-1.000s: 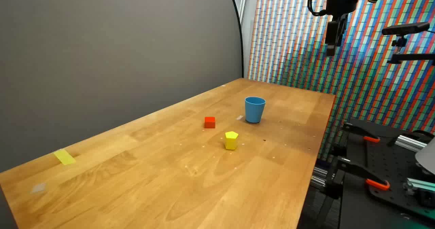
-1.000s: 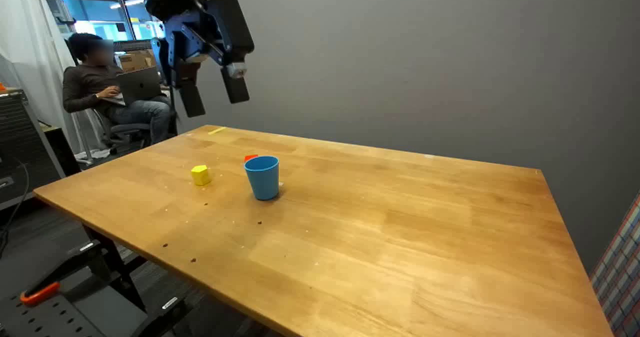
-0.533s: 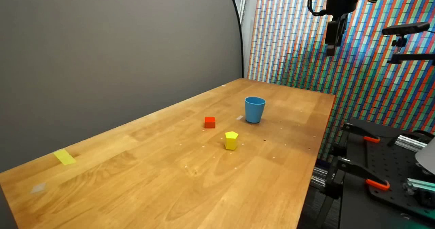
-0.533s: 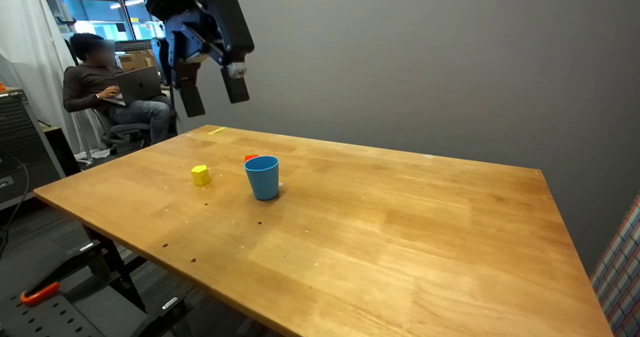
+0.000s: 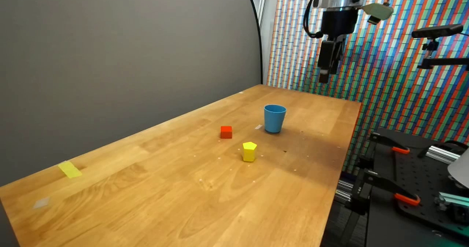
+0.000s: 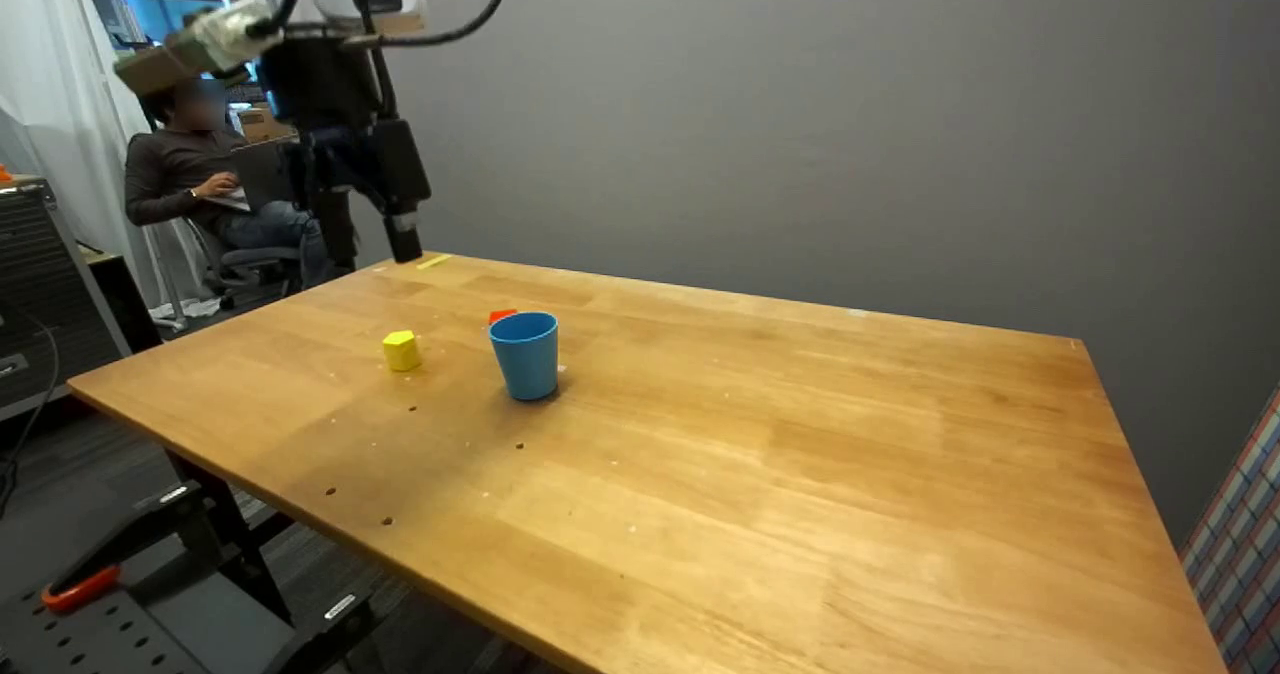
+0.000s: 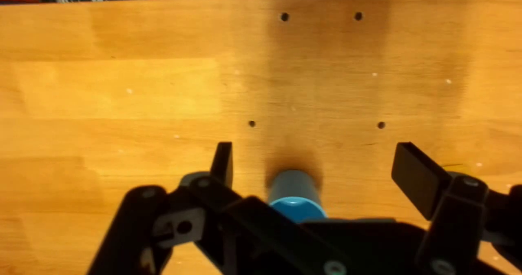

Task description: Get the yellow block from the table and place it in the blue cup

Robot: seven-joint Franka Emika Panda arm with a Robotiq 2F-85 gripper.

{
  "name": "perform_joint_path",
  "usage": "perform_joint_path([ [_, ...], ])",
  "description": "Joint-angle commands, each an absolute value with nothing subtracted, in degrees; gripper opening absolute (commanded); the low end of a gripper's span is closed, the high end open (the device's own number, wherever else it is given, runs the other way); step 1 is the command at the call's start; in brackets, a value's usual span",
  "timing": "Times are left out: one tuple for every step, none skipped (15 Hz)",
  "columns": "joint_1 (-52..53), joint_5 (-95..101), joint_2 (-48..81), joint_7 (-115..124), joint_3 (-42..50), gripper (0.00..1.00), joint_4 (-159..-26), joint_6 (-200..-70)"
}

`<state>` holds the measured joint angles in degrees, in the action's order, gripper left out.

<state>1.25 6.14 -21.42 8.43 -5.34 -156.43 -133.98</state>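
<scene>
The yellow block [image 5: 249,152] stands upright on the wooden table [image 5: 146,195]; it also shows in an exterior view [image 6: 402,351]. In the wrist view only a yellow sliver [image 7: 460,169] shows behind the right-hand finger, probably this block. The blue cup [image 5: 274,120] stands upright beside it, also in an exterior view [image 6: 527,362]. In the wrist view the cup [image 7: 293,187] shows between the fingers, its near part hidden by the gripper. My gripper [image 5: 326,77] is open and empty, high above the table, also in an exterior view [image 6: 373,254] and the wrist view [image 7: 314,160].
A small red block [image 5: 226,132] lies near the cup, partly hidden behind it in an exterior view [image 6: 501,316]. A flat yellow strip [image 5: 69,169] is stuck near the table's edge. Black clamps with orange grips [image 5: 406,198] sit beside the table. A grey wall panel [image 5: 128,56] borders it.
In the last half second my gripper has moved lower and farther in over the table, and its tilt has changed. It stays open. The block, cup and red block have not moved.
</scene>
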Motion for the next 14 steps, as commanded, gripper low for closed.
perform_joint_path([
  [5.8,3.5,-9.2,11.8,-9.9,1.00,-151.9,-142.1],
  [6.5,3.9,-6.7,12.6,-10.8,1.00,-150.7,-143.6],
  [7.2,4.8,-3.2,13.5,-11.9,1.00,-148.9,-144.8],
  [7.6,6.2,-0.6,14.2,-12.7,1.00,-147.3,-145.9],
  [8.2,7.8,1.9,15.0,-13.2,1.00,-145.6,-146.5],
  [8.7,9.5,4.5,15.5,-13.3,1.00,-143.7,-146.8],
  [9.6,10.1,7.0,15.7,-13.3,1.00,-141.8,-147.1],
  [10.6,11.1,9.0,15.8,-13.2,1.00,-140.3,-147.4],
  [11.7,11.9,10.6,15.7,-13.0,1.00,-139.0,-147.9],
  [12.6,13.3,12.1,15.6,-12.6,1.00,-137.6,-148.5],
  [13.4,14.3,13.5,15.1,-12.1,1.00,-136.3,-148.9],
  [13.8,14.5,14.6,14.6,-11.6,1.00,-135.1,-149.4],
  [14.2,14.5,15.7,14.2,-11.2,1.00,-134.2,-149.8],
  [14.4,14.1,16.6,13.6,-10.9,1.00,-133.4,-150.3],
])
